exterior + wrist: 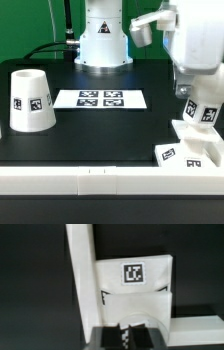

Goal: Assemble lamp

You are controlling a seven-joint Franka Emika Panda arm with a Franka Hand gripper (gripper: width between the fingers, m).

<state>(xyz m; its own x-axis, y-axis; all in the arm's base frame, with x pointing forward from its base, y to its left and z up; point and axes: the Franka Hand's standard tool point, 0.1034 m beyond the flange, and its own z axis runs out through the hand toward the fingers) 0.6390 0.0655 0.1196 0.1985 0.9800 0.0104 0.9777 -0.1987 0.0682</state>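
Your base [188, 152] sat at the near corner of the bench [100, 140], on the exterior view's right, just beside the white rail [100, 182] that ran along the front edge. It was white, with a black-and-white marker on the side facing the camera. It looked tilted rather than flat, though I could not be sure.

In the wrist view the base [135, 300] filled the middle of the picture, with one square marker on its surface. One side lay against a long white bar [80, 269]. I could not tell whether that bar was the same rail.

The hand [197, 124] hung directly over the base, at the end of the arm [195, 50], which came down from the top of the exterior view's right. Two more markers showed on a white piece [203, 112] at hand height, and I could not identify that piece.

In the wrist view the hand [128, 336] showed dark, blurred fingers [147, 336] set close together at the base's edge. I could not tell whether they gripped it.

The shade [30, 100] stood well apart on the exterior view's left, wide end down, with a marker on its wall. Between the shade and the arm, the marker board [100, 98] lay flat on the bench. Behind the board stood the robot's pedestal [105, 40].
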